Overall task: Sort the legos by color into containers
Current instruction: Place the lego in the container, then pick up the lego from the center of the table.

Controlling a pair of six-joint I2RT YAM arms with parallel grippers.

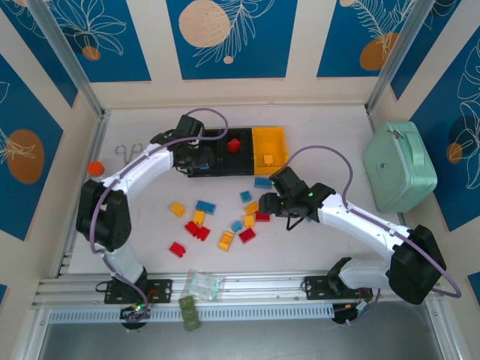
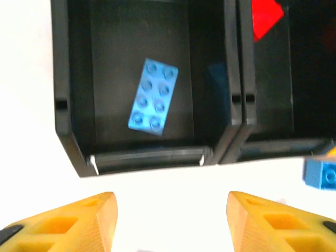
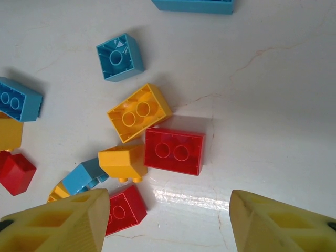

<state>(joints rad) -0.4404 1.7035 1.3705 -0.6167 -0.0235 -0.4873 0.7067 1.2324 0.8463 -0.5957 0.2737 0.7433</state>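
Hovering spread and empty above the leftmost black container (image 2: 60, 63), the left fingers (image 2: 79, 223) frame a blue lego (image 2: 153, 96) lying inside it. The right fingers (image 3: 278, 220), likewise released, hang over loose red, blue and yellow legos (image 3: 174, 151) scattered on the worktop (image 3: 262, 79).

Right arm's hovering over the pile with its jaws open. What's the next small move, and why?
Probably lower the right gripper onto the red brick just ahead of its open jaws. That brick lies flat with bare table on one side, though a yellow brick sits close against the other, so go gently.
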